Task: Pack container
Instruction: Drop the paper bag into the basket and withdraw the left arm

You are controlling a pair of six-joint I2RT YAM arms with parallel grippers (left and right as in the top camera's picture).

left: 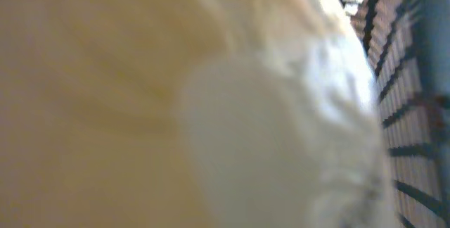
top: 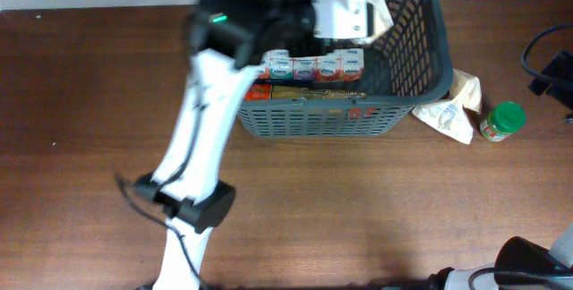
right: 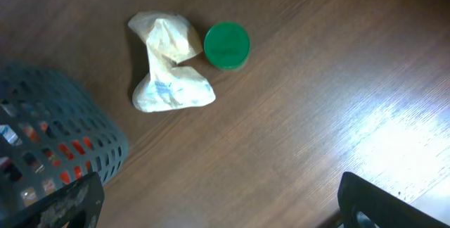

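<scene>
The container, a dark grey slotted basket [top: 428, 73], stands at the back centre of the table and holds a row of small white boxes [top: 313, 64] and red packets [top: 260, 91]. My left gripper [top: 358, 14] hangs over the basket's inside, shut on a cream bag [top: 381, 14]. That bag [left: 176, 101] fills the left wrist view as a blur and hides the fingers; the basket's lattice wall [left: 411, 115] shows on the right. My right gripper [right: 221, 207] is open and empty above bare table, right of the basket's corner [right: 56, 136].
A crumpled cream bag [top: 452, 111] [right: 169, 66] lies on the table to the right of the basket. A green-lidded jar [top: 501, 120] [right: 226, 45] stands beside it. My right gripper and its black cable hang in the air at the right edge.
</scene>
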